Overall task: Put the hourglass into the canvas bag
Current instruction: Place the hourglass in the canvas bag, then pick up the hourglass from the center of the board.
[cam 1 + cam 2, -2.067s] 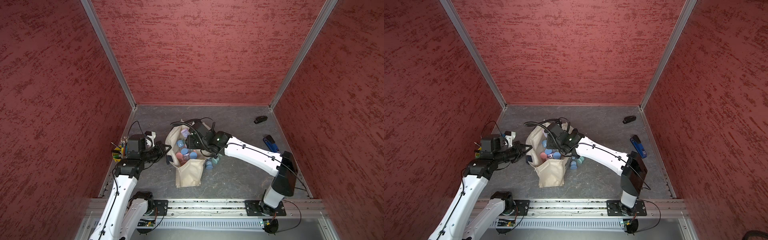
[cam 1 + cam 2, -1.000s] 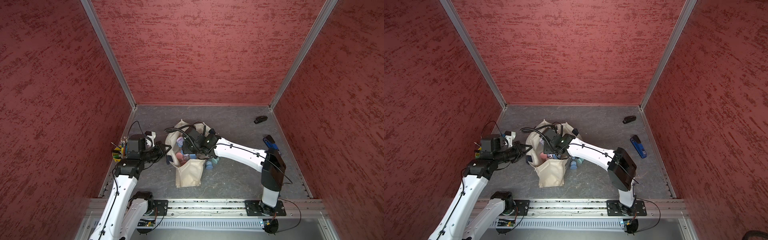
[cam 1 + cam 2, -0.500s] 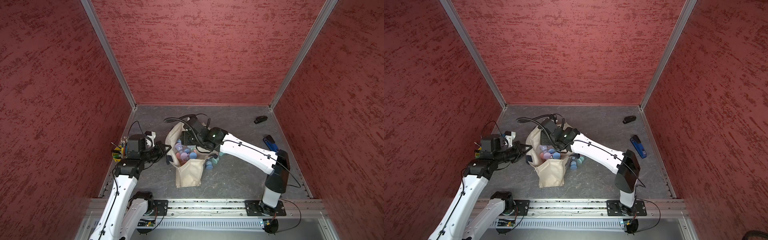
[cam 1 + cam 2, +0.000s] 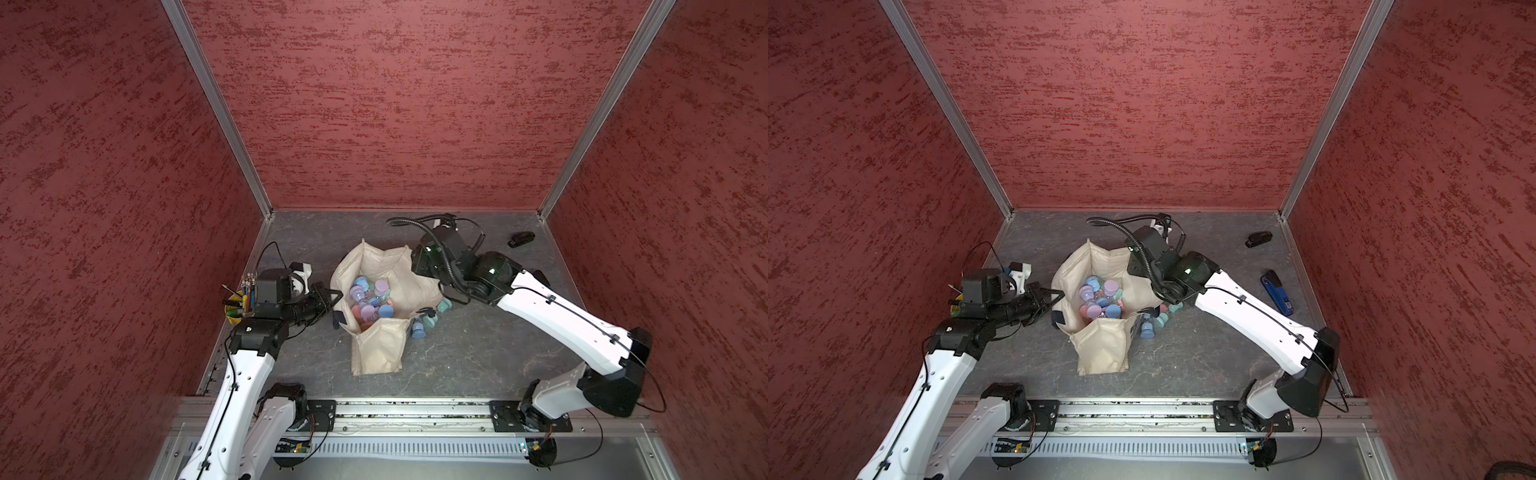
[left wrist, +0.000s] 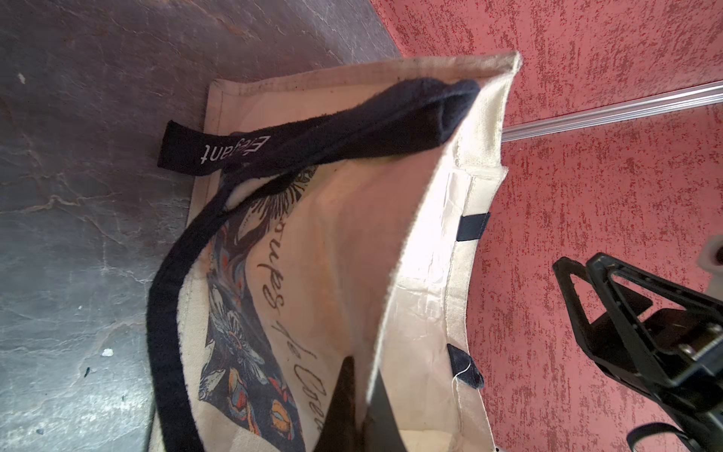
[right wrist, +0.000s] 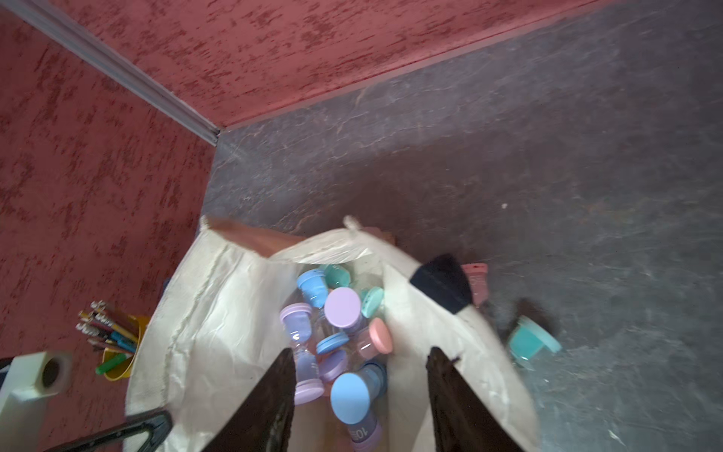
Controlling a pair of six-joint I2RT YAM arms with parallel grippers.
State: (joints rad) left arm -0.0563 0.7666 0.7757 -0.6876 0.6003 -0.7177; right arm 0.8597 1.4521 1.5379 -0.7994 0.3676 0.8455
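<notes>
Canvas bag: coarse-woven cream cloth, matt and creased, with a paler, crinkled lining inside. Bag strap: navy webbing, matt, slightly fuzzy. Hourglasses: smooth pastel plastic caps of satin finish over clear, glossy bulbs. Desk: grey, stone-like, veined, matt. Walls: red, rough, streaked like plaster. Corner rails: brushed metal, pale sheen. Arm shells: smooth white plastic, faintly glossy. Right pincer: matt black plastic.
</notes>
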